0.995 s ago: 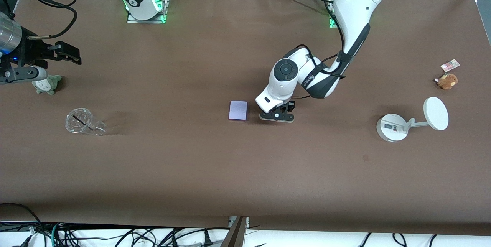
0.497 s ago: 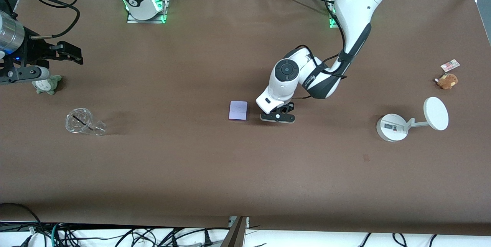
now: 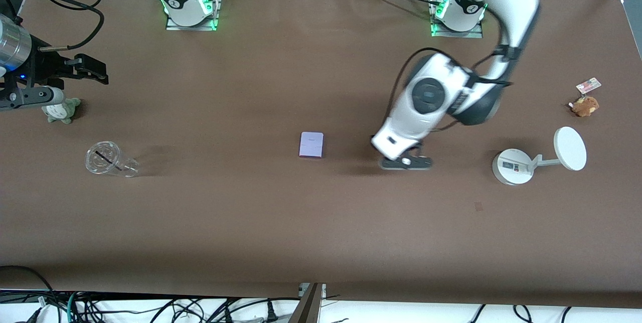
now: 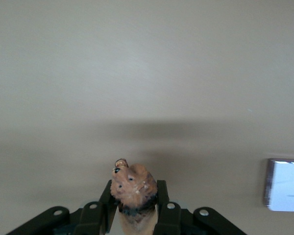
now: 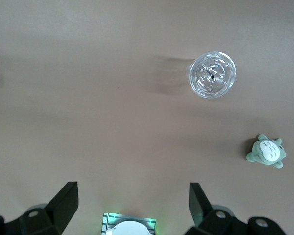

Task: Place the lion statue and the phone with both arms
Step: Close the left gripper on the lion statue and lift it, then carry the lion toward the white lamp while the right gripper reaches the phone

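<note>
Only the left wrist view shows the tiny brown-orange lion statue (image 4: 133,190) clamped in the left pincer (image 4: 134,208), above bare brown desk (image 3: 251,212) between the flat lavender phone (image 3: 311,144) and white round-based stand (image 3: 512,166). Right pincer (image 5: 132,201) waits, fingers apart, beside the grey-green plush (image 3: 61,110).

Lion statue (image 4: 133,188) body behind pincer fingers (image 4: 161,200)

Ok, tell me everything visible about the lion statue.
The lion statue is a tiny brown-orange animal figurine, hard-looking, with small dark marks on its face. It is clamped between the fingers of the left gripper, head poking out past the fingertips. It is held up in the air over bare brown table, between the phone and the white stand. Only the fingers touch it; its rear is hidden, and the front view does not show it.
</note>
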